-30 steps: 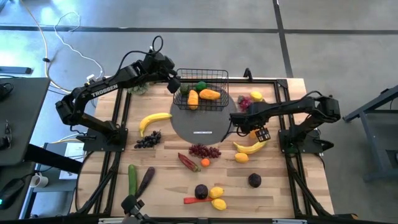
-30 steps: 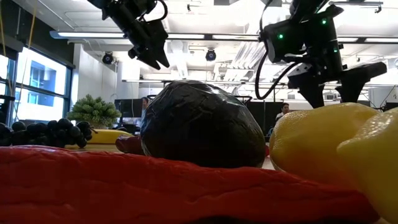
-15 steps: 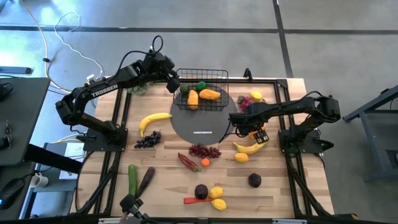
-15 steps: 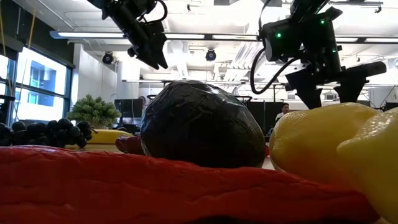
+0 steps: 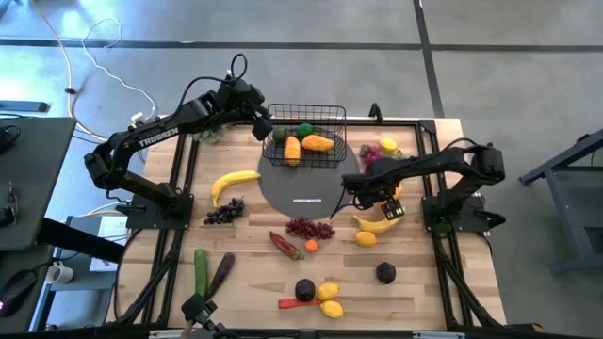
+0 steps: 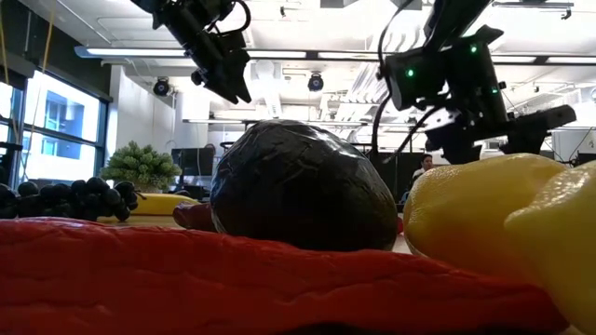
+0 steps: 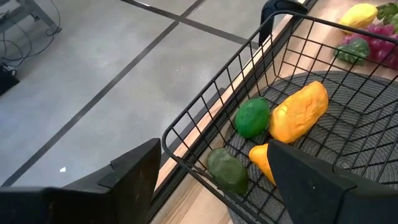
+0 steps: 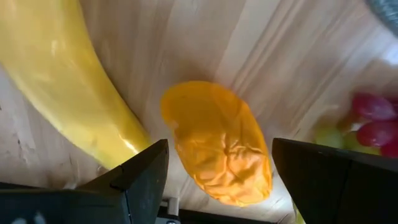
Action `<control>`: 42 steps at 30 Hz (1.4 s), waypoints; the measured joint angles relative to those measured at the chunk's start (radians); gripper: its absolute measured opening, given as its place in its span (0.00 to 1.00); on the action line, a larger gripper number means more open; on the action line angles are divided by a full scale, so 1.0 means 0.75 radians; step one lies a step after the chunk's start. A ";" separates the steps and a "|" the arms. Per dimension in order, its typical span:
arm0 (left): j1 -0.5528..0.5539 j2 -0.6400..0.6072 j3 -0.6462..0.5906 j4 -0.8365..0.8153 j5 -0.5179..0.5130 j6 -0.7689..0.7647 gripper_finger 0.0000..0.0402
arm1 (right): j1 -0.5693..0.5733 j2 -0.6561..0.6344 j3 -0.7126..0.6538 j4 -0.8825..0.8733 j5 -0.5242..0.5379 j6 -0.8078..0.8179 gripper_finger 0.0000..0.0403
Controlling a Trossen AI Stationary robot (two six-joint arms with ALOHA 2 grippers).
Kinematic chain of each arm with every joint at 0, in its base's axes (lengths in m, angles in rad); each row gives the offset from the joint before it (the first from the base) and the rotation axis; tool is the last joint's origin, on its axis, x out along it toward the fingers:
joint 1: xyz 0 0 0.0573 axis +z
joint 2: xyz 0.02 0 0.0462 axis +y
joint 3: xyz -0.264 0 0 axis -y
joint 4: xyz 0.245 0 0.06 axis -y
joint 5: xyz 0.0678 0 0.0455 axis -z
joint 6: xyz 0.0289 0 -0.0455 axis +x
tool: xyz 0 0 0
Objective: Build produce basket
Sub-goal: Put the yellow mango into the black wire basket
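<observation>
The black wire basket (image 5: 303, 137) stands on a grey round disc (image 5: 300, 188) at the table's far side, with orange and green fruits (image 7: 298, 112) inside. My left gripper (image 5: 265, 130) hangs open at the basket's far left corner (image 7: 177, 134); I see no touch. My right gripper (image 5: 369, 195) points down, open, over an orange fruit (image 8: 217, 143) lying on the wood beside a yellow banana (image 8: 68, 81). Its fingers (image 8: 134, 180) stand on either side of the fruit, apart from it.
Loose produce lies across the table: a banana (image 5: 234, 182), dark grapes (image 5: 223, 212), red grapes (image 5: 310, 228), a chilli (image 5: 285, 245), a cucumber (image 5: 200, 268), a plum (image 5: 385, 273) and lemons (image 5: 329, 298). More grapes (image 8: 373, 124) lie close to the right gripper.
My right gripper has sunk toward the orange fruit beside the banana and shifted slightly toward the table's near side, staying open. The left arm has kept still.
</observation>
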 joint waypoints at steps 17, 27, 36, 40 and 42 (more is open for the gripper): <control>0.000 0.000 0.000 0.001 0.001 0.024 0.71 | -0.004 0.219 0.000 0.018 0.032 0.106 0.58; 0.000 0.000 0.000 0.001 0.001 0.035 0.71 | -0.004 0.154 0.001 0.021 -0.004 0.353 0.37; 0.000 0.000 0.000 0.001 0.001 0.033 0.71 | -0.004 -0.060 0.001 0.047 -0.075 0.764 0.37; 0.000 0.000 0.000 0.001 0.001 0.031 0.71 | -0.004 -0.165 0.001 0.099 -0.109 0.976 0.37; 0.000 0.000 0.000 0.001 0.002 0.031 0.71 | -0.004 -0.213 0.001 0.155 -0.125 1.085 0.37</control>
